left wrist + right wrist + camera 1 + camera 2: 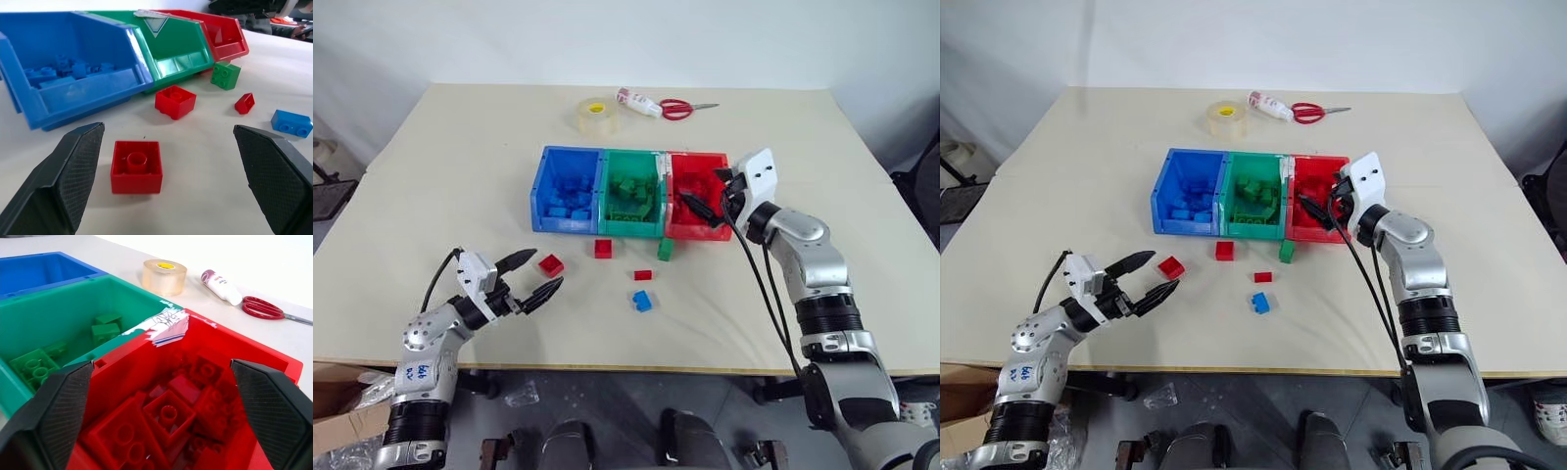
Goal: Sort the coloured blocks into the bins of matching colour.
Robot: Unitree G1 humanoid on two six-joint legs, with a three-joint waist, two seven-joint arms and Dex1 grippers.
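Bins sit mid beige table; both pincers, left and right, gape wide.

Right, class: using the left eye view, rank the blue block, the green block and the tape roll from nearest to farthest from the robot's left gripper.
1. Blue block: loose on the table, toward the robot's right of the left gripper.
2. Green block: farther on, just in front of the bins.
3. Tape roll: beyond the bins, at the table's far side.

Red block btwn spread fingers
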